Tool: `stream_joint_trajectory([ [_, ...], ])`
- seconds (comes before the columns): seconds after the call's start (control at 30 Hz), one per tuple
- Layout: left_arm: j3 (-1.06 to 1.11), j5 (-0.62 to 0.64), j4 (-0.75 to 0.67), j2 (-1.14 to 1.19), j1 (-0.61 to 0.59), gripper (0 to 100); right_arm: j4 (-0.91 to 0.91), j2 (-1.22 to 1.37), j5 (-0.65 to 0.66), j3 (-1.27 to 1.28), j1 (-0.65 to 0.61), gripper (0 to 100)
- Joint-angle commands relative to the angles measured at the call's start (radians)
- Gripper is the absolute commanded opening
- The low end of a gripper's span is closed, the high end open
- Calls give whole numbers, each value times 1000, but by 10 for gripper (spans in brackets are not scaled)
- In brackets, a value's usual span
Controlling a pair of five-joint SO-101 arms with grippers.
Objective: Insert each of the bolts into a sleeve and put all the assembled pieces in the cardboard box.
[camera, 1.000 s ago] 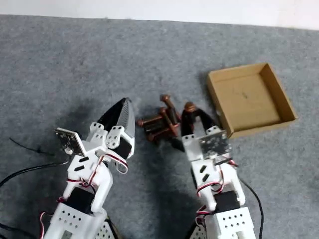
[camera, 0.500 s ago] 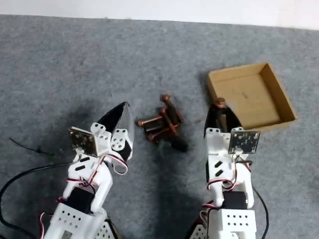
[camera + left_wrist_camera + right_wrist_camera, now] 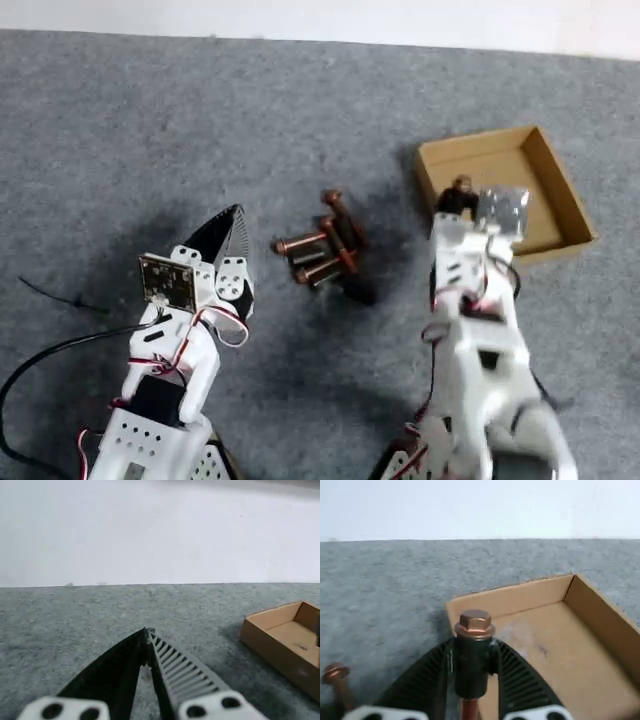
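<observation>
My right gripper (image 3: 455,203) (image 3: 472,655) is shut on an assembled piece: a black sleeve (image 3: 471,667) with a copper bolt (image 3: 475,623) (image 3: 462,185) through it, held upright. It hangs over the near left wall of the open cardboard box (image 3: 500,195) (image 3: 545,630). A pile of copper bolts and black sleeves (image 3: 325,245) lies on the mat between the arms. My left gripper (image 3: 235,214) (image 3: 147,632) is shut on nothing, left of the pile and apart from it. The box (image 3: 285,635) lies off to its side.
Grey felt mat (image 3: 150,120) covers the table. One black sleeve (image 3: 357,291) lies loose at the near edge of the pile. Another copper bolt (image 3: 335,672) shows beside my right gripper. A black cable (image 3: 50,295) trails at the left.
My right gripper has carried the bolt-and-sleeve piece from the pile rightward and farther away to the box's edge. The left gripper has drawn slightly left, staying shut.
</observation>
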Motion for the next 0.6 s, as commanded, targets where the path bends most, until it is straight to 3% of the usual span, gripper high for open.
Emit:
stream_joint_trajectory([
  [0.0, 24, -9, 2, -19, -10, 7, -64, 220, -11, -232, 53, 5],
  [0.1, 24, -9, 2, -19, -10, 7, -64, 344, -60, -325, 122, 5],
  [0.27, 24, -9, 0, -19, -4, 7, -64, 410, -315, -355, 229, 5],
  [0.57, 24, -9, 2, -19, -4, 7, -64, 409, -356, -354, 266, 6],
])
